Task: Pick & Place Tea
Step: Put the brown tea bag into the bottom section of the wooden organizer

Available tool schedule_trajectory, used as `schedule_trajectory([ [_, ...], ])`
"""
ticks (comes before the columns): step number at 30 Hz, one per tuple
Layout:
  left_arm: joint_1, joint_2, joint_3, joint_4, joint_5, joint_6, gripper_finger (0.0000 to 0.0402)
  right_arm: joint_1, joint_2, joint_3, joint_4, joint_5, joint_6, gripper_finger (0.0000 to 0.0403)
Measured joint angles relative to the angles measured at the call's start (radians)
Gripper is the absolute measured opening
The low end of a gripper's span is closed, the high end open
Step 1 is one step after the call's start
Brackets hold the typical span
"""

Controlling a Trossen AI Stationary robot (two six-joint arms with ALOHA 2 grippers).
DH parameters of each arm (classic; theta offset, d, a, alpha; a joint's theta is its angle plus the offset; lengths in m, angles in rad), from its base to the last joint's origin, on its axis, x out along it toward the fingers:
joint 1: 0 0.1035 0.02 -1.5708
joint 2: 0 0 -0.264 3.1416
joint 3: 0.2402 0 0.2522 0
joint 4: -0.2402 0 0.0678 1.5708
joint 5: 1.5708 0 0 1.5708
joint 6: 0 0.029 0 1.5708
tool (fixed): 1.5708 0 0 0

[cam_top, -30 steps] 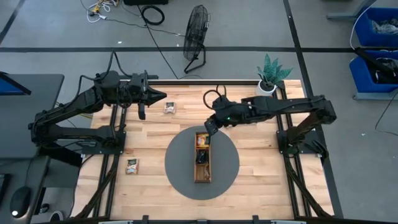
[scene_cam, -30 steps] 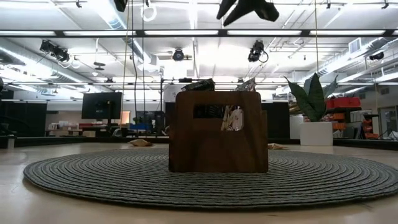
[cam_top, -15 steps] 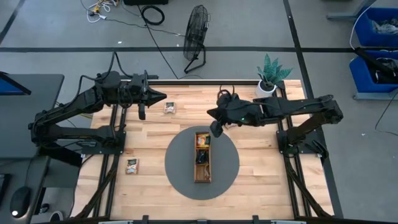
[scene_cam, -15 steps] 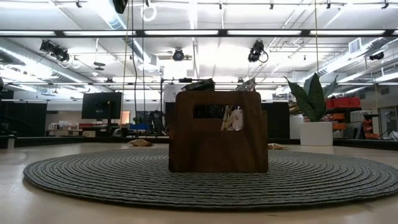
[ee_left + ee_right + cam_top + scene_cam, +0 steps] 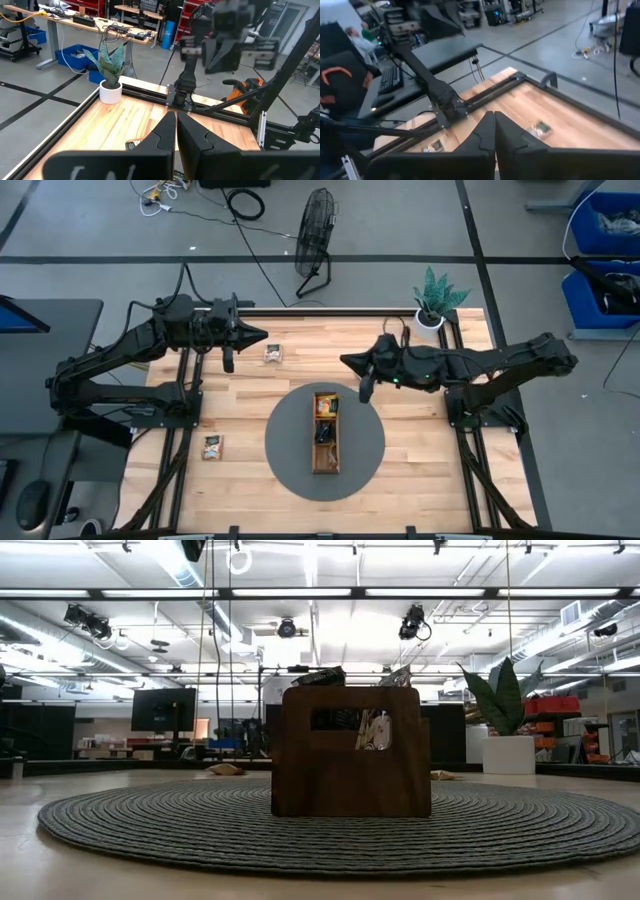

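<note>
The long wooden tray [image 5: 326, 450] lies on a round grey mat [image 5: 290, 450] at mid-table, with an orange tea sachet [image 5: 326, 405] and a dark one [image 5: 324, 430] in its far compartments. Three more tea sachets lie flat on the table, one at the far side [image 5: 273, 352], one near the left [image 5: 212, 446] and one under my right gripper. My right gripper [image 5: 346, 361] hangs shut and empty above the table, just beyond the tray's far end, pointing left. My left gripper [image 5: 262, 335] waits shut and empty, high over the far left, pointing right.
A potted plant [image 5: 432, 305] stands at the far right corner. Black frame rails [image 5: 455, 380] run along both table sides. The low view shows the tray's end wall [image 5: 350, 750] standing on the mat, with bare wood around the mat.
My right gripper has risen from over the tray's far end and drawn back toward the table's far right. It has tipped from pointing down to nearly level, and it has left the top of the low view. The tea sachets and the tray lie as before.
</note>
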Motion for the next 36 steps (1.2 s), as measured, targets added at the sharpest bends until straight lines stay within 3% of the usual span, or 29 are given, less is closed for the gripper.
schedule_trajectory([
  [9, 0.0, 0.0, 0.0, 0.0, -0.016, -0.019, 0.0016, -0.021, -0.238, -0.358, 0.076, 0.025, 0.183, 0.0],
  [17, 0.005, 0.0, 0.0, 0.007, -0.054, -0.035, 0.0016, -0.034, -0.407, -0.666, 0.175, 0.026, 0.481, 0.0],
  [28, 0.005, 0.0, 0.0, 0.009, -0.066, -0.048, 0.0016, -0.034, -0.476, -0.912, 0.215, 0.033, 0.83, 0.0],
  [36, 0.005, 0.0, 0.0, 0.009, -0.072, -0.049, 0.0016, -0.034, -0.475, -1.057, 0.222, 0.017, 1.286, 0.0],
])
